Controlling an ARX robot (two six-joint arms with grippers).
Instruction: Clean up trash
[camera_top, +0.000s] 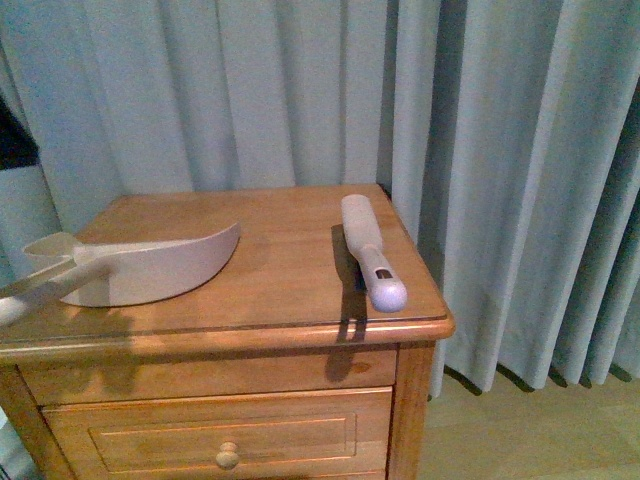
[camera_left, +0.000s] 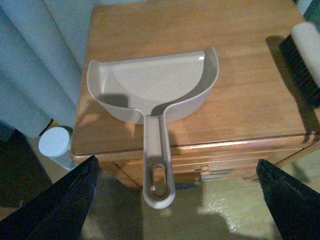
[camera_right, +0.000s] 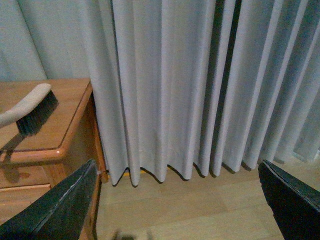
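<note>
No white lump of trash shows in any view. A pink dustpan (camera_top: 150, 265) lies empty on the wooden nightstand (camera_top: 290, 300), its handle sticking out over the front left edge. A pale brush (camera_top: 370, 250) lies near the right edge, bristles down. In the left wrist view my left gripper (camera_left: 176, 160) is open in front of the nightstand, its fingers either side of the dustpan's (camera_left: 150, 85) handle end (camera_left: 159, 185), apart from it. My right gripper (camera_right: 176, 162) is open and empty over the floor, right of the nightstand; the brush (camera_right: 30, 107) shows at the side.
Grey curtains (camera_top: 500, 150) hang behind and to the right of the nightstand. A drawer with a round knob (camera_top: 227, 457) is below the top. A white round-topped container (camera_left: 56, 145) stands on the floor by the nightstand's left side. Wooden floor (camera_right: 200, 210) lies to the right.
</note>
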